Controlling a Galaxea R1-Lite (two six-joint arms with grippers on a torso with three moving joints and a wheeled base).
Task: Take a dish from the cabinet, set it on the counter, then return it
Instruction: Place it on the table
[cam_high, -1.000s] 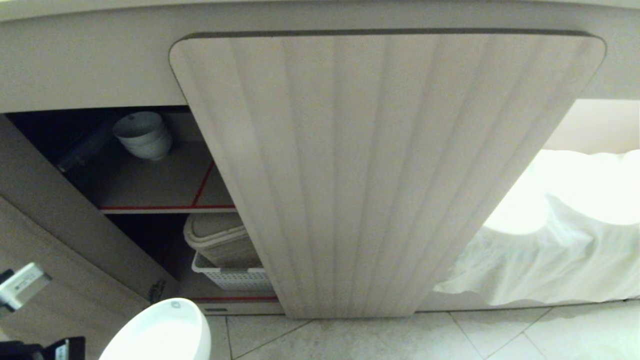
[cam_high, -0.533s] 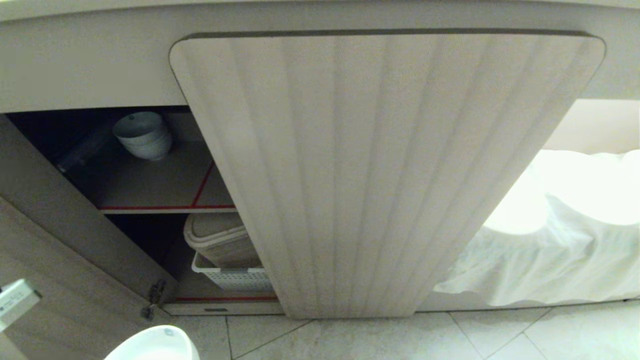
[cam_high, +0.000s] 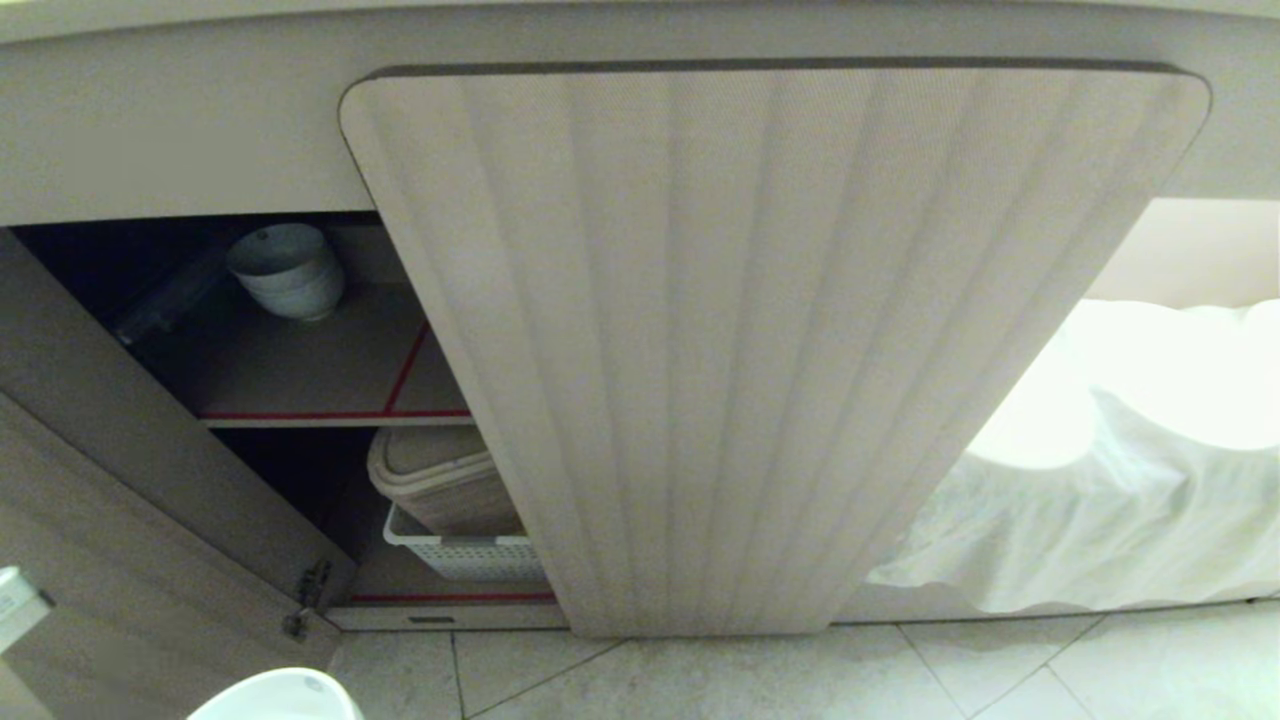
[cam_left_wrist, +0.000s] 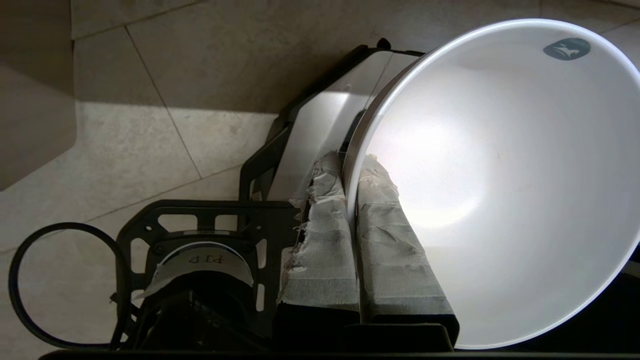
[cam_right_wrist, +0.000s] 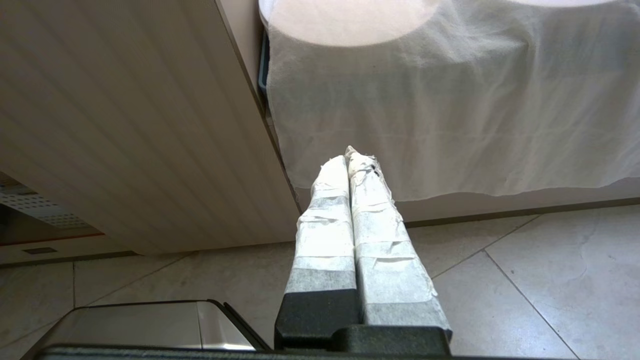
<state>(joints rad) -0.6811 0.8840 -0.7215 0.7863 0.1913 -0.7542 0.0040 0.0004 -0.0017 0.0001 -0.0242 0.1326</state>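
Dish (cam_left_wrist: 500, 190) clamped by its rim in the left gripper (cam_left_wrist: 350, 167): one taped finger (cam_left_wrist: 325, 225) outside the wall, the other inside, pinched tight on the thin edge. Tilted somewhat rather than level, mouth open toward the wrist, small dark mark near the rim opposite the grip. No long axis to speak of, being round; only the rim line, running along the fingers.

In the head view, just a white sliver of the dish (cam_high: 280, 698) at the near left edge, low over the floor tiles (cam_high: 700, 680) and outside the cabinet (cam_high: 770, 350). Open left compartment farther off and slightly right of it, with the upper shelf (cam_high: 300, 370) carrying a stack of bowls (cam_high: 287, 268) and a white basket (cam_high: 460, 555) below. Counter above the cabinet, its top surface not in view.

Right gripper (cam_right_wrist: 350, 157) clenched on nothing, parked low on the right before a white cloth (cam_right_wrist: 450, 125), well apart from the dish. Left arm plainly the nearer, and already the carrier. Likely next: up to the counter or back to the shelf; cannot tell which.
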